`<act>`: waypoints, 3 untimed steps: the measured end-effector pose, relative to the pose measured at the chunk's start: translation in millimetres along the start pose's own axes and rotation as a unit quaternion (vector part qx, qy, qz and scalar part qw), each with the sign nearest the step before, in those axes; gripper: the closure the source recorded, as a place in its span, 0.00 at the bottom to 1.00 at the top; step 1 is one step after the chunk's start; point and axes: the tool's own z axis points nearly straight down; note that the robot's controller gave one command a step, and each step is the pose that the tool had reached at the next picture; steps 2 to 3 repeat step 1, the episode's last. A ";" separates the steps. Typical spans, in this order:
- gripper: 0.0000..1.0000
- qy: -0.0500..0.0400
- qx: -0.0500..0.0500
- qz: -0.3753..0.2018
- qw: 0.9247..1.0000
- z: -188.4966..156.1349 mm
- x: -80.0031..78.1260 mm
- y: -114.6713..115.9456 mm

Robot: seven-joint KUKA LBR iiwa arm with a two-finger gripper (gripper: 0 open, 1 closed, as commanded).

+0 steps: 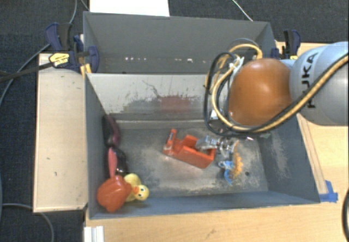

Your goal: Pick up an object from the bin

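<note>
Camera view looking down and slightly sideways into a grey metal bin with sloping walls; reaching in from the right, a grey robot arm, its wrist covered by a rounded orange cover looped with black and yellow cables, presumably bundled there for keeping clear of the bin.

Hanging beneath that cover, low over the bin floor and right of centre, a small silvery gripper; lost among metal parts and shadow, so cannot tell whether apart or together.

Lying just left of the gripper, touching it or very nearly, a blocky orange plastic piece with a thin upright post at its left end; being the nearest thing, so the likeliest candidate for picking; not seen clamped, so not counting as held.

Lying just below and right of the gripper, a tiny blue and yellow object, too small for naming.

Resting well apart in the near left corner, a round red-orange toy pressing against a small yellow rubber duck; probably sitting there through the sloping walls funnelling loose things downward; lying along the left wall above them, a long dark maroon and pink item.

Judging the task as not yet done: everything lying on the floor; hanging this low suggesting readiness for a grasp.
</note>
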 end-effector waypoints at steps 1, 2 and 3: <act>1.00 -0.002 0.003 -0.008 1.000 -104.0 2.4 -2.1; 1.00 -0.002 0.003 -0.008 1.000 -104.0 2.4 -2.1; 1.00 -0.002 0.003 -0.008 1.000 -104.0 2.4 -2.1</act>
